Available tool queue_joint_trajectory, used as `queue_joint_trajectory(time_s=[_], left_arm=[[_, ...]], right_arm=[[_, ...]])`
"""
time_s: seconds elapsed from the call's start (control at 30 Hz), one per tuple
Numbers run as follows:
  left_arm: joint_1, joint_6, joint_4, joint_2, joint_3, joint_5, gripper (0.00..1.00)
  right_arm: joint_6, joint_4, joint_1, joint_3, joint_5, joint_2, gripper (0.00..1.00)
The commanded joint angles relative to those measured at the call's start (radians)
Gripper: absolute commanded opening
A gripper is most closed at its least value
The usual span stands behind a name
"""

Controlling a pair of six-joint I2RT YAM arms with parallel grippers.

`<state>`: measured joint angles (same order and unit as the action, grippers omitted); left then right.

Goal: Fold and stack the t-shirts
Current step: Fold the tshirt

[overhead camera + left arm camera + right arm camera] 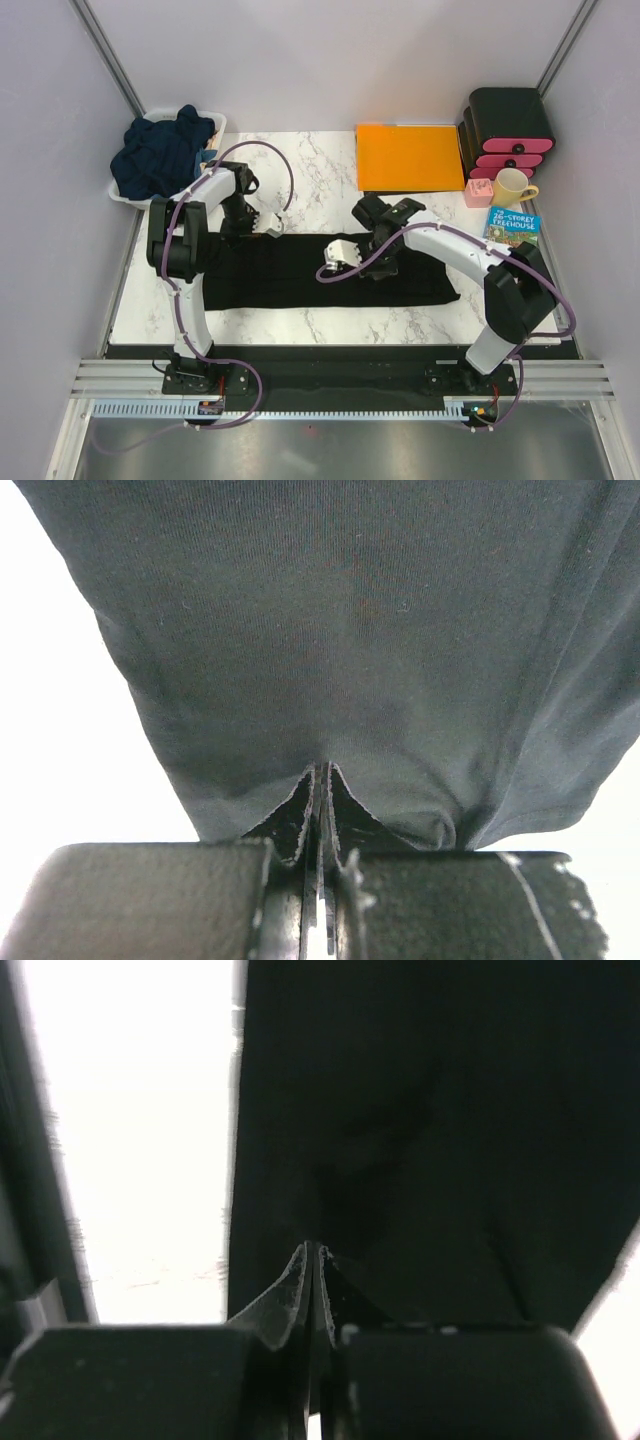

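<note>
At the upper left of the overhead view, a white plastic basket [120, 195] holds a heap of dark navy blue t-shirts [160, 155]. They are too bunched for me to count.

My left pincer [322, 772] is pressed together at the tips and clamped on a fold of the one plain black cotton t-shirt [300, 275]. That shirt lies spread as a long dark band across the middle of the white marbled desk [300, 165]. From above, this pincer sits at the shirt's upper left edge.

My right pincer [312, 1248] is over the middle of the same shirt, with its tips in the air above the black cloth. They are closed together, but its own camera's picture is dark, so I cannot tell whether they pinch the cloth or are empty.

Right of centre, at the top of the overhead view, lies one flat orange rectangular sheet [408, 155]. At the upper right are one black drawer unit with pink fronts [508, 120], one small pink box [478, 193], one pale yellow mug [512, 187] and one blue paperback book [512, 225].

Only the overhead view shows the basket, the sheet and these small things. My wrist cameras show only my fingertips, black cloth and bright desk.
</note>
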<state>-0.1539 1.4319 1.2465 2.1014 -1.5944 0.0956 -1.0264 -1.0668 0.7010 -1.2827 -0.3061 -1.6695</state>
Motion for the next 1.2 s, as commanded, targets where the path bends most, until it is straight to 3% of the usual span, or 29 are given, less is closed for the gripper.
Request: queue_joint_trajectory(time_s=[0.0, 0.2, 0.4, 0.7, 0.87, 1.17], left_arm=[[-0.001, 0.019, -0.002, 0.002, -0.033, 0.010, 0.02], [0.005, 0.010, -0.001, -0.014, -0.030, -0.002, 0.02], [0.016, 0.001, 0.002, -0.029, -0.019, -0.013, 0.02], [0.020, 0.007, 0.008, -0.021, -0.030, -0.017, 0.02], [0.019, 0.012, 0.007, 0.000, -0.044, -0.008, 0.02], [0.019, 0.025, 0.001, 0.019, -0.041, -0.004, 0.02]], right_arm=[[0.074, 0.249, -0.093, 0.055, 0.119, 0.025, 0.00], [0.055, 0.335, -0.204, 0.039, 0.093, -0.082, 0.00], [0.029, 0.315, -0.213, 0.066, 0.045, -0.118, 0.00], [0.008, 0.125, -0.189, 0.138, -0.030, 0.011, 0.00], [0.029, 0.125, -0.153, 0.244, -0.033, 0.076, 0.00], [0.094, 0.109, -0.087, 0.266, -0.022, 0.186, 0.00]])
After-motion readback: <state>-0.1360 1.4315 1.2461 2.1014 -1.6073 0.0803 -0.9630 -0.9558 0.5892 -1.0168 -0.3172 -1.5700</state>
